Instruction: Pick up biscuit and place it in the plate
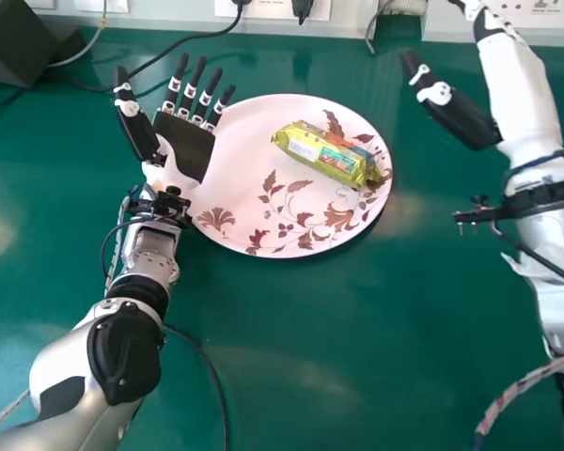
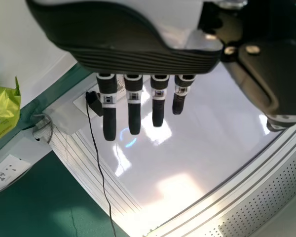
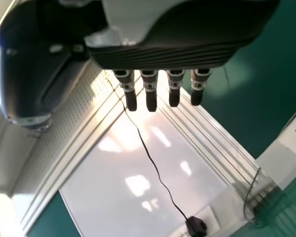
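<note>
We see the biscuit [image 1: 331,155] on the plate [image 1: 244,122].
It lies near the top middle; our left hand [image 1: 190,147] and right hand [image 1: 459,111] hold nothing, fingers straight and apart. We think nothing is left.

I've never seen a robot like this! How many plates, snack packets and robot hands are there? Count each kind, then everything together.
Plate: 1
Snack packet: 1
Robot hands: 2, the left hand and the right hand
Total: 4
</note>
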You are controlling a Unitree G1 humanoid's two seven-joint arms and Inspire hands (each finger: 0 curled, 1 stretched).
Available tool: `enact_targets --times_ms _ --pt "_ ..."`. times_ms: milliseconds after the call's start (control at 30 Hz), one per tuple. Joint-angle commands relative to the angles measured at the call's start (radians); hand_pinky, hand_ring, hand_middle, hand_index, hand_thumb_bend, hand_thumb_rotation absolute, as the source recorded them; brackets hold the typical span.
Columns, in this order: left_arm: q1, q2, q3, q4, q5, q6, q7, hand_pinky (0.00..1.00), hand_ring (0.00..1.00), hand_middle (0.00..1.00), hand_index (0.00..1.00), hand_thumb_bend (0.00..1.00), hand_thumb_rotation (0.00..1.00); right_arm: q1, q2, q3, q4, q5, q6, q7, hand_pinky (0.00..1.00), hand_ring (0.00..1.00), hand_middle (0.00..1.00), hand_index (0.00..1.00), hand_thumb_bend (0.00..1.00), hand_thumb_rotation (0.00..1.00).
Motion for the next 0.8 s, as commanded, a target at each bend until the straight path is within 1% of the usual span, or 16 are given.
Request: enact_targets --times_ms 0,67,133,167,200,267,400,533,600,667,767 --pt "0.039 0.000 -0.011 0.017 0.010 -0.003 -0.002 0.73 0.88 0.95 1.00 0.91 0.89 0.015 0.006 -0.026 0.025 0.042 -0.053 -0.020 1.00 1.00 1.00 1.00 0.80 0.97" --pt "0.039 0.000 -0.012 0.017 0.013 -0.008 0.006 0.73 0.88 0.95 1.00 0.93 0.92 0.017 0.008 -0.035 0.045 0.068 -0.087 -0.024 1.00 1.00 1.00 1.00 0.80 0.96" --pt "0.039 -0.003 -0.016 0.016 0.017 -0.016 0.015 0.72 0.87 0.95 1.00 0.95 0.94 0.020 0.012 -0.041 0.052 0.087 -0.101 -0.026 1.00 1.00 1.00 1.00 0.81 0.98" --pt "0.038 -0.003 -0.013 0.016 0.012 -0.008 0.010 0.72 0.87 0.95 1.00 0.96 0.94 0.022 0.014 -0.045 0.054 0.098 -0.106 -0.025 1.00 1.00 1.00 1.00 0.81 0.98" --pt "0.037 -0.003 -0.010 0.016 0.009 -0.002 0.009 0.71 0.87 0.94 1.00 0.96 0.94 0.024 0.018 -0.048 0.055 0.109 -0.109 -0.023 1.00 1.00 1.00 1.00 0.81 0.96" --pt "0.037 -0.002 -0.009 0.016 0.007 0.003 0.004 0.73 0.87 0.94 1.00 0.97 0.93 0.029 0.026 -0.056 0.058 0.140 -0.115 -0.015 1.00 1.00 1.00 1.00 0.82 0.95" --pt "0.038 -0.002 -0.009 0.016 0.008 0.000 0.002 0.79 0.88 0.95 1.00 0.98 0.94 0.037 0.032 -0.066 0.068 0.186 -0.128 -0.001 1.00 1.00 1.00 1.00 0.81 0.99" --pt "0.038 -0.001 -0.015 0.015 0.015 -0.009 0.002 0.79 0.88 0.94 1.00 1.00 0.95 0.040 0.039 -0.077 0.083 0.223 -0.151 0.007 1.00 1.00 1.00 1.00 0.81 0.98" --pt "0.038 0.000 -0.013 0.016 0.015 -0.006 0.002 0.79 0.87 0.93 1.00 1.00 0.95 0.041 0.044 -0.082 0.091 0.242 -0.164 0.011 1.00 1.00 1.00 1.00 0.81 0.97" --pt "0.037 0.000 -0.010 0.016 0.012 -0.002 0.004 0.79 0.87 0.93 1.00 1.00 0.93 0.040 0.046 -0.088 0.108 0.261 -0.191 0.016 1.00 1.00 1.00 1.00 0.80 0.98" --pt "0.037 0.001 -0.008 0.016 0.010 0.000 -0.011 0.78 0.86 0.93 1.00 0.98 0.93 0.029 0.049 -0.097 0.149 0.316 -0.247 0.037 1.00 1.00 1.00 1.00 0.79 0.98"
